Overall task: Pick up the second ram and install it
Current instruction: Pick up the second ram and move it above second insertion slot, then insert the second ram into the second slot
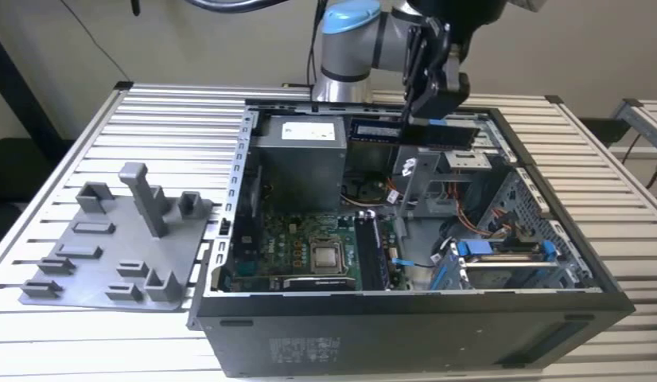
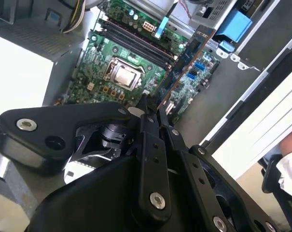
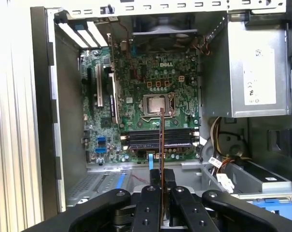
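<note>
My gripper (image 1: pixel 430 118) hangs above the far side of the open computer case (image 1: pixel 414 306), shut on the second ram (image 1: pixel 414 132), a long dark stick lying level under the fingers. In the second wrist view the ram (image 2: pixel 184 65) juts out from the gripper (image 2: pixel 153 113) over the green motherboard (image 2: pixel 95 72). In the first wrist view the ram (image 3: pixel 161 140) is seen edge-on as a thin line running from the gripper (image 3: pixel 162 178) across the black memory slots (image 3: pixel 182 137). The stick is well above the board, touching nothing else.
Inside the case stand a grey power supply (image 1: pixel 297 155), a processor in its socket (image 1: pixel 328 256) and a drive cage with blue parts (image 1: pixel 499 251). Loose cables (image 3: pixel 218 140) lie near the slots. A grey fixture plate (image 1: pixel 116 255) sits on the slatted table (image 1: pixel 159 111) at the exterior view's left.
</note>
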Tool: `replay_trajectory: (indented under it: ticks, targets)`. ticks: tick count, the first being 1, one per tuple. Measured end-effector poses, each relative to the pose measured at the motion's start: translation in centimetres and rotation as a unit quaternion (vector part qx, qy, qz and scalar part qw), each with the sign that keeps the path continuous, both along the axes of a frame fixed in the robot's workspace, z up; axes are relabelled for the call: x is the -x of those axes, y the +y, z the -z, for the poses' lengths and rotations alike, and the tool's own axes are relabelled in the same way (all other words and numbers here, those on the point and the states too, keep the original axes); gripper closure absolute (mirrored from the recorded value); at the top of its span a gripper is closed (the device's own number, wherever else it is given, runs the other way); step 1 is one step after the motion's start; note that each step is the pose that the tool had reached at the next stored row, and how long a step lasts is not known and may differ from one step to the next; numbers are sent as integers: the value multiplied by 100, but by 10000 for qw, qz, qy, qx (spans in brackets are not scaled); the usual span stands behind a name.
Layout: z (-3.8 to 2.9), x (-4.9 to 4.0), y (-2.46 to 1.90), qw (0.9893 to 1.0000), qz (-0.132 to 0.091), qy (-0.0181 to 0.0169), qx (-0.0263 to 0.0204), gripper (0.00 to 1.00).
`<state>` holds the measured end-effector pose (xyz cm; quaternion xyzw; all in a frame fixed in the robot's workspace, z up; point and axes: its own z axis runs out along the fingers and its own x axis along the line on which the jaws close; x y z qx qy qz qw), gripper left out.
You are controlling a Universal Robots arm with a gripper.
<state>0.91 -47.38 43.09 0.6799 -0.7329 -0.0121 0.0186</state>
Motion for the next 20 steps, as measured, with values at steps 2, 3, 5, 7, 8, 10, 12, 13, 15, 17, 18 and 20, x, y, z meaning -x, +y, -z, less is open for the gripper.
replay_trajectory:
  ticks: [2, 3, 5, 7, 8, 10, 12, 13, 15, 17, 18, 20]
  targets:
    - [0, 0, 17, 10000, 1, 0, 0, 86]
    - [0, 0, 25, 10000, 0, 0, 0, 86]
    - [0, 0, 33, 10000, 0, 0, 0, 86]
    - [0, 0, 33, 10000, 0, 0, 0, 86]
    - [0, 0, 34, 10000, 0, 0, 0, 86]
    - [0, 0, 35, 10000, 0, 0, 0, 86]
    - [0, 0, 35, 10000, 0, 0, 0, 86]
    - [0, 0, 35, 10000, 0, 0, 0, 86]
    - [0, 0, 35, 10000, 0, 0, 0, 86]
    - [0, 0, 35, 10000, 2, 0, 0, 86]
    - [0, 0, 35, 10000, 5, 0, 0, 86]
    - [0, 0, 36, 10000, 24, -1, 0, 86]
